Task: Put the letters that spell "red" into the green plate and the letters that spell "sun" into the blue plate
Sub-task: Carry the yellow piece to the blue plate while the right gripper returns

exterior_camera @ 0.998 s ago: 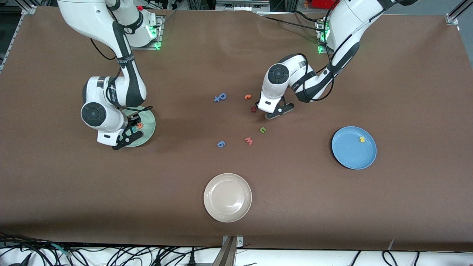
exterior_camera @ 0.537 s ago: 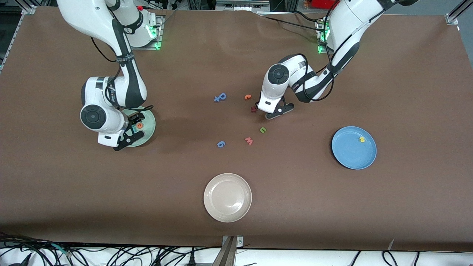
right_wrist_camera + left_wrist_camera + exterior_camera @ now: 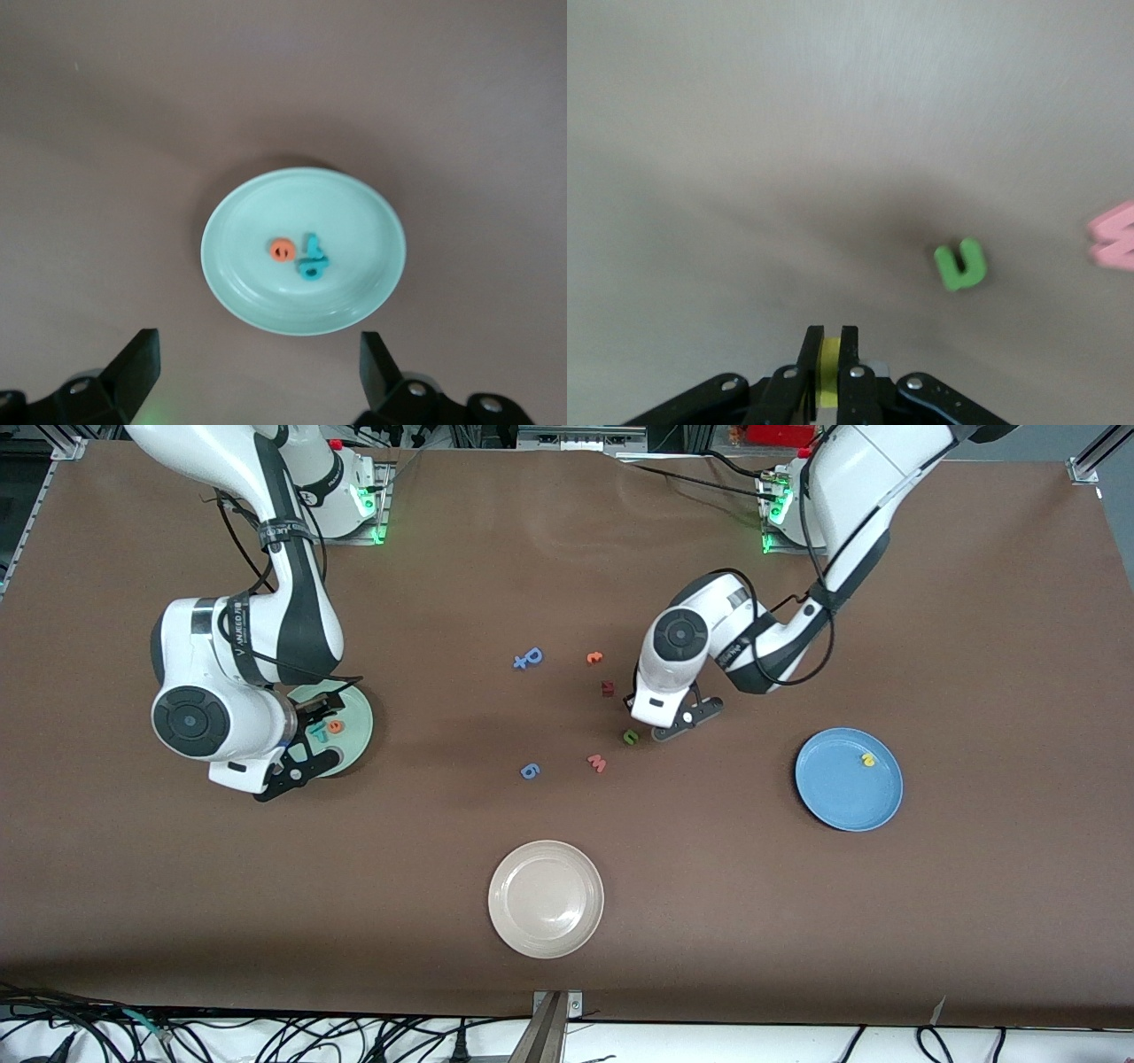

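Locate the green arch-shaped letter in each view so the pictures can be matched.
Front view: the green letter lies on the table right beside the left gripper.
Left wrist view: the green letter lies on bare table.
Right wrist view: not in it.
Shared landmark: the pink letter close by.

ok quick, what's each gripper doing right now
left gripper: closed on a small yellow letter, near the green letter.
right gripper: open, empty, above the green plate.
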